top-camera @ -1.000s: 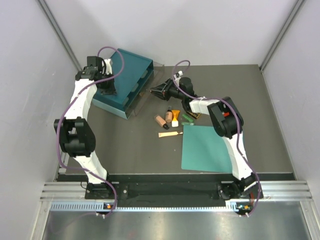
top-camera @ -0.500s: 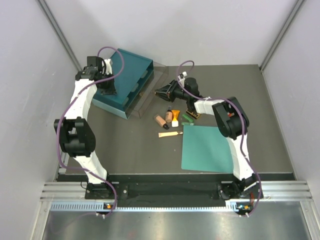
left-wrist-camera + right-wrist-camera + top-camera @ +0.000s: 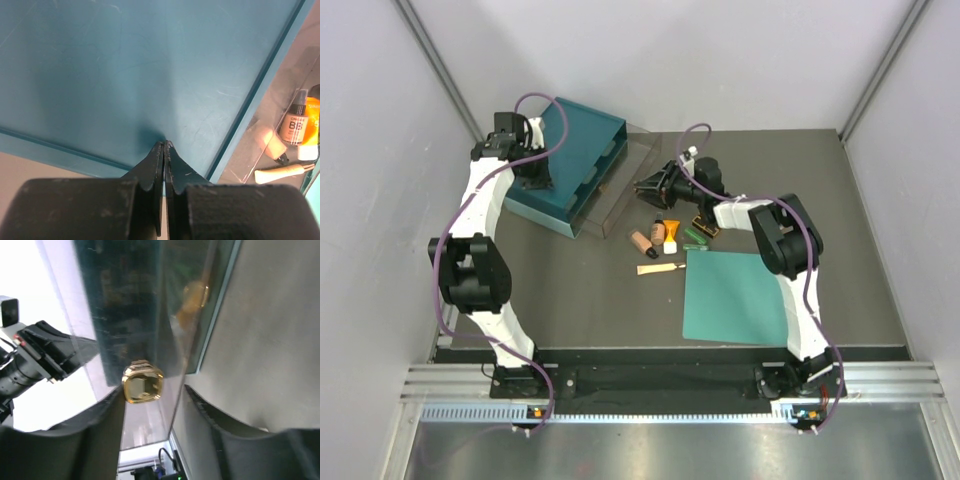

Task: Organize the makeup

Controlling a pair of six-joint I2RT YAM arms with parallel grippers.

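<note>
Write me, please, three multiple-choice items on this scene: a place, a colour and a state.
1. Where does the beige stick lie? A on the table beside the teal mat; B on top of that mat; C in a gripper.
2. What colour is the knob that the right gripper straddles? A red; B white; C gold.
3. How is the left gripper? A wide open; B shut; C shut on a bottle.
Answers: 1 A, it rests on bare table by the mat's edge; 2 C, it gleams gold; 3 B, its fingertips meet.
</note>
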